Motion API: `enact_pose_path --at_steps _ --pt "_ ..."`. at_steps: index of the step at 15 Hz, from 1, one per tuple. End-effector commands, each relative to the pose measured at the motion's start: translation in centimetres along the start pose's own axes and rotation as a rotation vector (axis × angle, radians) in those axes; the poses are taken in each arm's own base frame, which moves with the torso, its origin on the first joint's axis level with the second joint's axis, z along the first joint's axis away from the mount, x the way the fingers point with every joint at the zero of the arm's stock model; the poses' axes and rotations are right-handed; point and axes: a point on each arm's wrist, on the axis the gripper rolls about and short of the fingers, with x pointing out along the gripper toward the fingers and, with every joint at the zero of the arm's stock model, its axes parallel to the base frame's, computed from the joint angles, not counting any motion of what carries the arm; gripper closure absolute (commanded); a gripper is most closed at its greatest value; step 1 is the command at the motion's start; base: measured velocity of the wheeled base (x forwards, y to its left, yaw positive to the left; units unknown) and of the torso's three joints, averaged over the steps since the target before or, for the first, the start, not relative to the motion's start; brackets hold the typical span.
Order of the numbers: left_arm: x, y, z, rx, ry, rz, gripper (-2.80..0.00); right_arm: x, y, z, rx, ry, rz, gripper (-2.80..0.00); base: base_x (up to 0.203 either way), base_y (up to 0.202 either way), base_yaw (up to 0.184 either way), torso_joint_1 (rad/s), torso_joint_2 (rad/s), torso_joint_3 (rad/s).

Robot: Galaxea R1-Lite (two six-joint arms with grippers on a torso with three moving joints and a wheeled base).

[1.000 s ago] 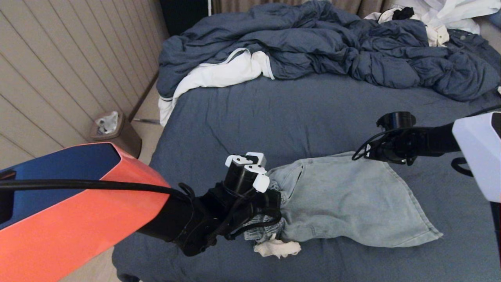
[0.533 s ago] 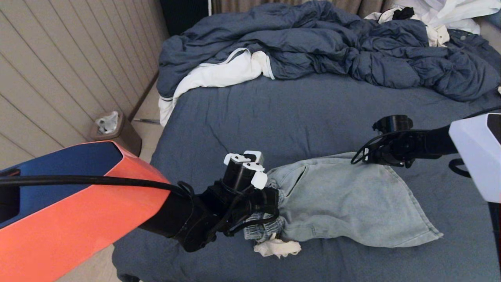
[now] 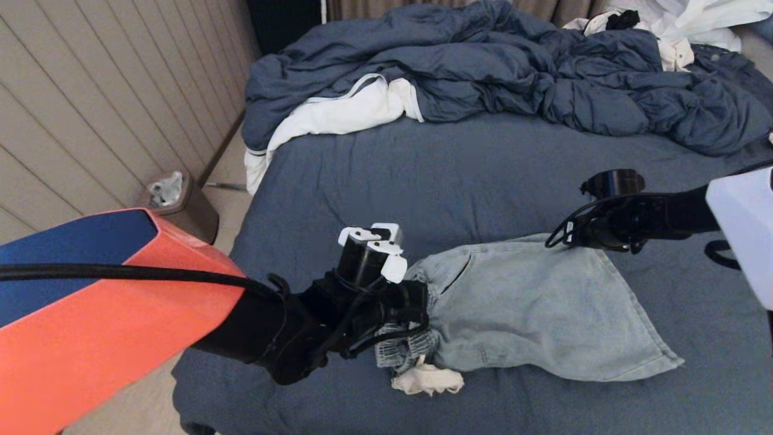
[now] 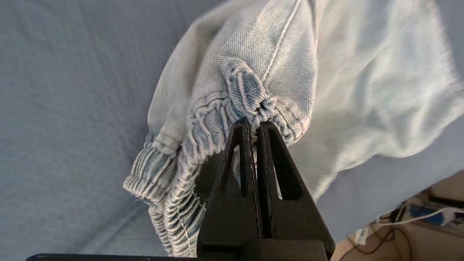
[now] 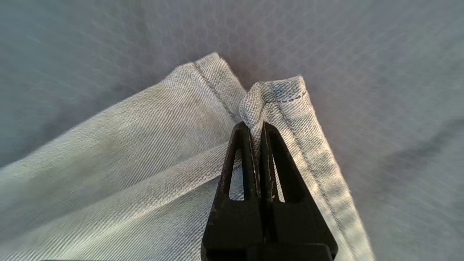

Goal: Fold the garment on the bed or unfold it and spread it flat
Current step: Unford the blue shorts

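The pale blue denim shorts point(image 3: 531, 314) lie on the slate-blue bed point(image 3: 435, 181) near its front edge, waistband to the left, leg hem to the right. My left gripper point(image 3: 416, 302) is shut on the gathered elastic waistband point(image 4: 253, 101), pinching a bunch of it. A white drawstring point(image 3: 427, 379) lies heaped below the waistband. My right gripper point(image 3: 595, 244) is shut on the far corner of the leg hem point(image 5: 279, 94), lifting a small fold of it off the sheet.
A bulky dark blue duvet point(image 3: 495, 66) is piled across the back of the bed, with a white garment point(image 3: 338, 115) under its left end and white clothes point(image 3: 682, 24) at the back right. A small bin point(image 3: 175, 202) stands on the floor left of the bed.
Both arms have lifted slightly with the shorts held. The left gripper has shifted a little left and up, and the waistband has risen with it. The right gripper rose slightly.
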Motion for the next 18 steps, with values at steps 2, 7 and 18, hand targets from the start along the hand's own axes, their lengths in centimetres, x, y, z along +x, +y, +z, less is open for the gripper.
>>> enact_pose_path --at_steps 2,7,18 --pt "-2.0 -0.4 1.8 -0.011 -0.053 -0.017 0.00 -3.3 0.1 1.4 0.007 -0.046 0.018 0.00 0.000 0.000 0.000 0.000 0.00 0.000" --pt "-9.7 -0.4 5.0 -0.031 -0.174 -0.024 0.00 -12.5 0.1 3.2 0.039 -0.152 0.072 0.00 0.000 0.000 0.000 0.000 0.00 0.000" --pt "-16.1 2.1 1.3 -0.046 -0.139 0.029 0.00 -21.7 -1.3 -0.2 0.040 -0.167 0.175 0.00 0.000 0.000 0.000 0.000 0.00 0.000"
